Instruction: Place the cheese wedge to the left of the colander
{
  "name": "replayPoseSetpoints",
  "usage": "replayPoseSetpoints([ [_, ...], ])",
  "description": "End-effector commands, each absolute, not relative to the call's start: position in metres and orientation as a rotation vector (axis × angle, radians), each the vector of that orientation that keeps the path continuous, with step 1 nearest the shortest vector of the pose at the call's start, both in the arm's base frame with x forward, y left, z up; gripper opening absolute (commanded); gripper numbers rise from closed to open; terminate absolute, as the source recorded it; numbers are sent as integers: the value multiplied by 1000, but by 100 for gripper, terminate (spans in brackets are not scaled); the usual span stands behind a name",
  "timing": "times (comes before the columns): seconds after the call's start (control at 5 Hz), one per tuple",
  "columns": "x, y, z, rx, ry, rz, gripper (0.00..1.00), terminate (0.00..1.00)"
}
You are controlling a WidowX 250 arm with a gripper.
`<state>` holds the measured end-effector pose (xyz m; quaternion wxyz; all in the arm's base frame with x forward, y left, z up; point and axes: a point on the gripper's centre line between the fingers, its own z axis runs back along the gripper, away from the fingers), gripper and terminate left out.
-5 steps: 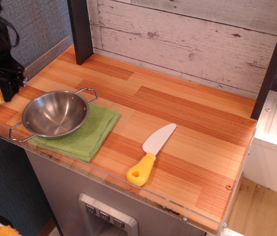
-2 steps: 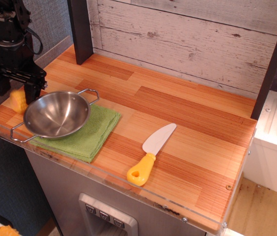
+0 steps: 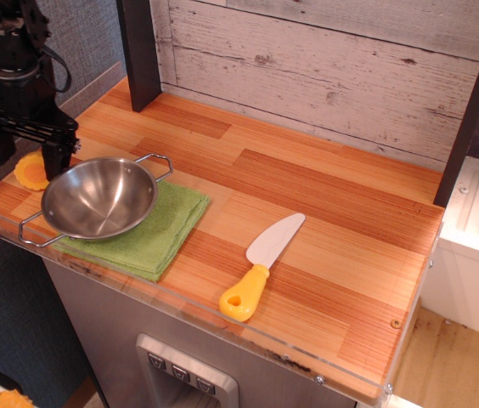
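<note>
While the striped wooden bench (image 3: 307,195) fronts whitewashed planks, black jaws (image 3: 24,153) stand parted, empty, above the ridged yellow-orange cheese wedge (image 3: 30,170), lying left of the shiny steel colander (image 3: 98,198).

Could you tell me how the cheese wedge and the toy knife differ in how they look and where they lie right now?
The cheese wedge is a small stubby chunk; the toy knife is long and slim. The wedge is yellow-orange all over, while the knife has a yellow handle and a white blade. The wedge lies left of the colander, by the tool; the knife lies well to the right. Both rest on the wooden counter.
</note>
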<state>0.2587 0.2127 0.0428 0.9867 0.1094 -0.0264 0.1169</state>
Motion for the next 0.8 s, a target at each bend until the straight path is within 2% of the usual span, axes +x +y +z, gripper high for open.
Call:
replayPoseSetpoints([
  [0.0,247,193,127,163,-226,200,100,0],
  [0.2,250,173,143,87,-238,142,100,0],
  [0.4,257,156,139,31,-207,82,100,0],
  [0.6,259,148,135,55,-175,55,100,0],
])
